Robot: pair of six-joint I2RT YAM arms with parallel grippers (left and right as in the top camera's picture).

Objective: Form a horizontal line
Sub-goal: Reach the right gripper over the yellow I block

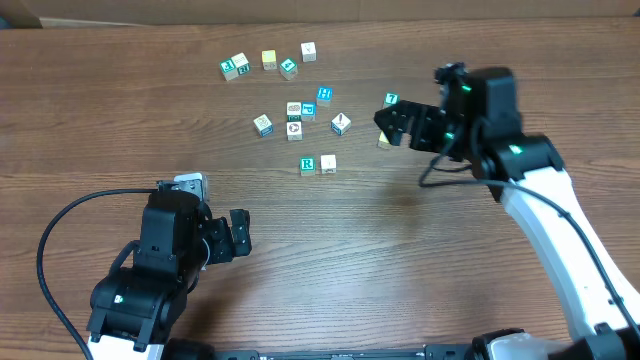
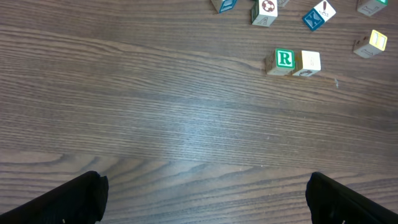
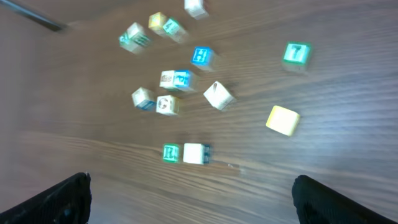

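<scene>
The cube with a green R (image 1: 307, 165) and the pale white cube (image 1: 328, 163) sit side by side, nearly touching, at the table's middle. The left wrist view shows them as the R cube (image 2: 284, 60) and white cube (image 2: 308, 62), far ahead of my open, empty left gripper (image 2: 205, 199), which is low on the left (image 1: 222, 225). The plain yellow cube (image 3: 283, 119) and the green T cube (image 3: 296, 53) lie apart to the right. My right gripper (image 3: 193, 199) is open and empty above the yellow cube (image 1: 383, 142), partly covering it.
A blue H cube (image 1: 324, 95) and a white cube with a red mark (image 1: 340, 123) lie behind the pair. Several more lettered cubes are scattered toward the far edge (image 1: 265, 62). The right arm's white link (image 1: 560, 230) crosses the right side.
</scene>
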